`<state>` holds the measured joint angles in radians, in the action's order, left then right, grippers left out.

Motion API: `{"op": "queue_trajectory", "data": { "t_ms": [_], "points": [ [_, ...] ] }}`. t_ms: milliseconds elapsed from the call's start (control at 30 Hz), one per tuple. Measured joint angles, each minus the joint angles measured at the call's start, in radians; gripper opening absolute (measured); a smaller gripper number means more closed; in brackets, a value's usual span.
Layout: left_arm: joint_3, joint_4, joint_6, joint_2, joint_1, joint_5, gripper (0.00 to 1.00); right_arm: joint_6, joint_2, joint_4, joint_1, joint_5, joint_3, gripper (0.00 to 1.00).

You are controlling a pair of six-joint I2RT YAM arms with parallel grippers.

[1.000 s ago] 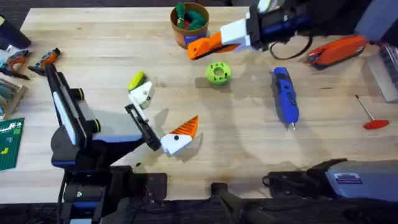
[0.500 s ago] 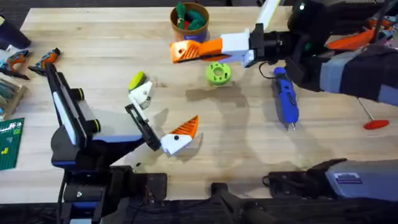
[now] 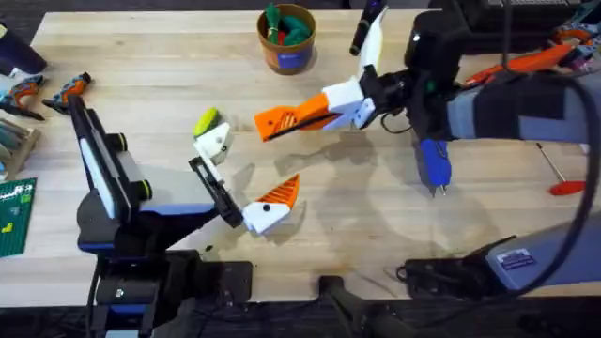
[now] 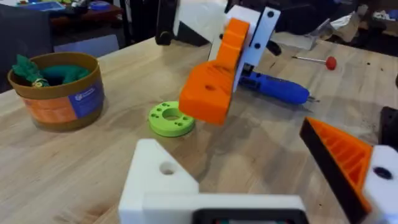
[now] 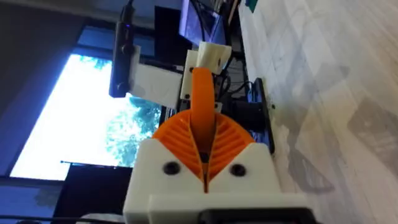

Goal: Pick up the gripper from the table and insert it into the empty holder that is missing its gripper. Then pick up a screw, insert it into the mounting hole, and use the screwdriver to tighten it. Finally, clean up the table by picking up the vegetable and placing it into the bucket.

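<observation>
Carrying small orange wedge-shaped plastic gripper (image 3: 286,120) | we pinch it between right gripper (image 3: 315,115) fingers | light, stiff, slippery; hold flat sides | left gripper (image 3: 246,178) gapes, bare white holder (image 3: 214,143)

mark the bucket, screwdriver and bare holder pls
bucket (image 3: 288,54): overhead view, on its labelled side wall.
screwdriver (image 3: 433,164): overhead view, on the blue body.
holder (image 3: 215,143): overhead view, on the white block.

vegetable (image 3: 206,121) half hidden behind holder (image 3: 215,141), screwdriver (image 3: 433,161) top covered
</observation>
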<state>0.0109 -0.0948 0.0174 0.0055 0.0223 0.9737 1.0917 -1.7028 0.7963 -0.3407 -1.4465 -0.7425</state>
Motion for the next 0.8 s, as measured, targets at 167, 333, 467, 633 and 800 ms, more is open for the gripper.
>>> {"op": "queue_trajectory", "data": {
  "t_ms": [167, 333, 467, 633, 800],
  "points": [
    [0.000, 0.000, 0.000, 0.000, 0.000, 0.000, 0.985, 0.055, -0.061, 0.103, -0.040, -0.019, 0.000, 0.014],
    [0.000, 0.000, 0.000, 0.000, 0.000, 0.000, 0.986, 0.089, -0.091, 0.121, -0.075, -0.022, 0.000, 0.014],
    [0.000, 0.000, 0.000, 0.000, 0.000, 0.000, 0.986, 0.095, -0.098, 0.124, -0.103, -0.022, -0.001, 0.014],
    [0.000, 0.000, 0.000, 0.000, 0.000, 0.000, 0.985, 0.101, -0.131, 0.124, -0.135, -0.034, -0.029, 0.014],
    [0.000, 0.000, 0.000, 0.000, 0.000, 0.000, 0.986, 0.114, -0.167, 0.123, -0.150, -0.052, -0.067, 0.014]
  ]
}}
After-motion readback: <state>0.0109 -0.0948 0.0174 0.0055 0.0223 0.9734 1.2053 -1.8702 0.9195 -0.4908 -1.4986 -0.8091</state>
